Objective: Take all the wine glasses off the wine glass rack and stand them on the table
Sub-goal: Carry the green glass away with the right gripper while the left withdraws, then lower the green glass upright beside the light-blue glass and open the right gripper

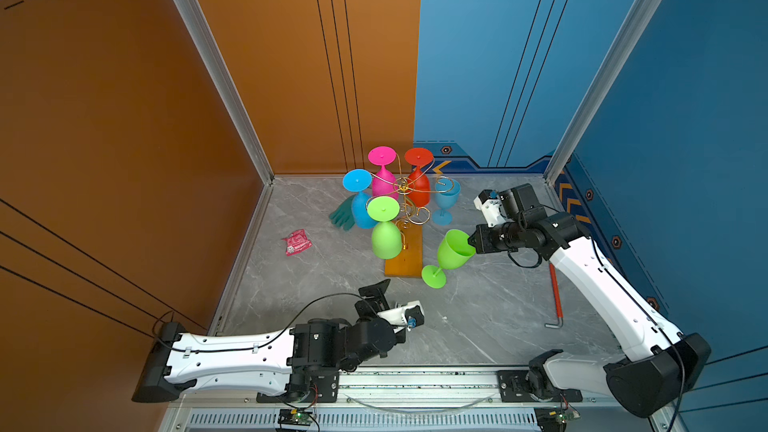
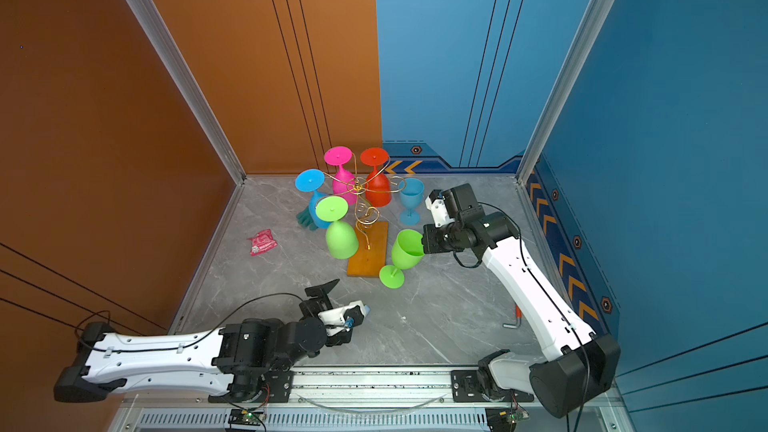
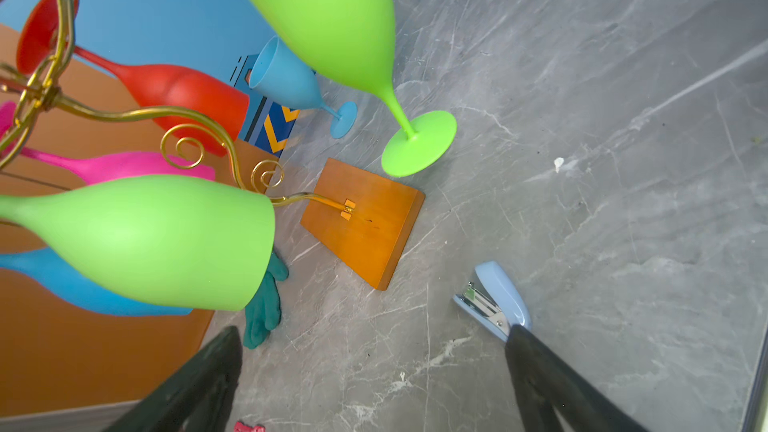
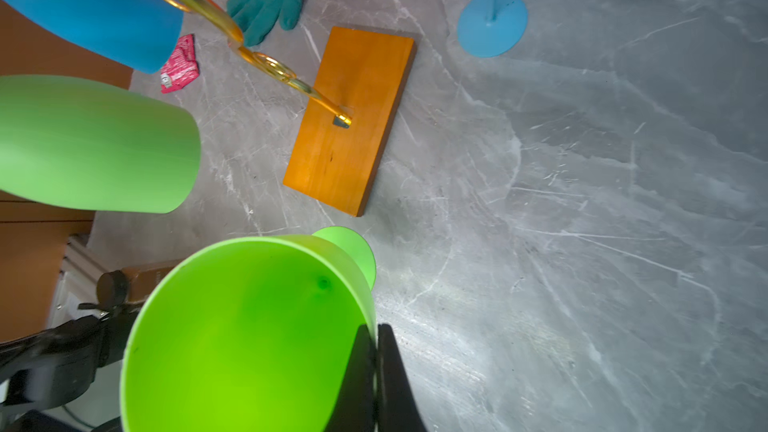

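Grey, marble-veined tabletop (image 1: 478,326) lay under everything we saw, walled in orange and blue. Toward its far edge stood the thin gold wire wine glass rack (image 1: 403,189) on its rectangular orange-brown wooden base (image 1: 410,261), with pink, red, blue and green plastic glasses hanging bowl-down from its curled arms. The task's lime-green plastic wine glass (image 1: 453,251) was already off the rack, near the middle of the tabletop, just beside the base's near right corner, foot down but leaning. The right gripper (image 1: 471,243) was pinching it by the rim alone, one finger inside the bowl and one outside; we could not tell whether the round foot touched the surface. There we judged the trouble to lie: so thin a bite on a smooth rim could let the glass swivel or slip, and letting go while it leaned would probably topple it against the base. Dragging it sideways could catch the foot on the base and jolt the rack, shaking the hanging green glass (image 1: 385,238) nearby. The light-blue plastic goblet (image 1: 446,197) standing upright near the far edge sat close to the right arm, so a careless swing might knock it. The left gripper (image 3: 374,332), by the near edge, was spread wide and empty, with a pale-blue stapler (image 3: 503,297) on the tabletop well below its fingers, out of reach of a nudge.
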Robot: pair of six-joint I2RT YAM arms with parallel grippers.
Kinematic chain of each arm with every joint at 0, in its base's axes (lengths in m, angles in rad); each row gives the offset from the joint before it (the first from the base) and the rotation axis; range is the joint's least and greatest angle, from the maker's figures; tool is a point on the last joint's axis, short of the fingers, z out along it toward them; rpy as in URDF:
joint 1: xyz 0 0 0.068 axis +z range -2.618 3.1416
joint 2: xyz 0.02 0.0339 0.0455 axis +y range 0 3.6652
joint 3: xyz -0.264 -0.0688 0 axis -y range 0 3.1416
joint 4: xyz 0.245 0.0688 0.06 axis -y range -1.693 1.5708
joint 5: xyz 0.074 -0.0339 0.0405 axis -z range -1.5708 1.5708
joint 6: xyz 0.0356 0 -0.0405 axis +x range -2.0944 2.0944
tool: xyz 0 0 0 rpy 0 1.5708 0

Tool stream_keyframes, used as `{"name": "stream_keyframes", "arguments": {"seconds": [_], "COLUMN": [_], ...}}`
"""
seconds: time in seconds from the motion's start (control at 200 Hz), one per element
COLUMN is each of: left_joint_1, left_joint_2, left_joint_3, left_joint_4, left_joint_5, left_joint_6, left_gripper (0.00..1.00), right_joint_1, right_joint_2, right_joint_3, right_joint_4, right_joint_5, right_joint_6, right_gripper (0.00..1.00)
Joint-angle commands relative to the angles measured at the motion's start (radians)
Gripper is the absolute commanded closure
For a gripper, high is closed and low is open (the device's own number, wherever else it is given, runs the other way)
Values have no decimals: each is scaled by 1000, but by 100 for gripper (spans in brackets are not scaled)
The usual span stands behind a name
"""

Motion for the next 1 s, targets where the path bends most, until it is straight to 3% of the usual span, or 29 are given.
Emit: {"name": "stream_keyframes", "arguments": {"seconds": [0.0, 0.38, 0.631, 0.996], "left_joint_1": [73, 335, 485, 664], "left_joint_2": [-24, -115, -147, -149], "left_joint_3": [61, 45, 25, 38], "left_joint_4": [-104, -103, -105, -138], "left_joint_5": [57, 209, 219, 247], "left_joint_6": [-163, -267, -336, -421], "left_gripper": [0, 2, 2, 2], "right_joint_1": [-9, -52, -103, -196], "right_joint_2": [26, 145, 265, 400], "right_joint_3": [38, 138, 215, 285], "right_joint_4": [-29, -28, 9, 121], "right_joint_5": [174, 388, 429, 403], "right_joint_6": [-34, -87, -113, -100], "right_gripper": [100, 100, 100, 100]}}
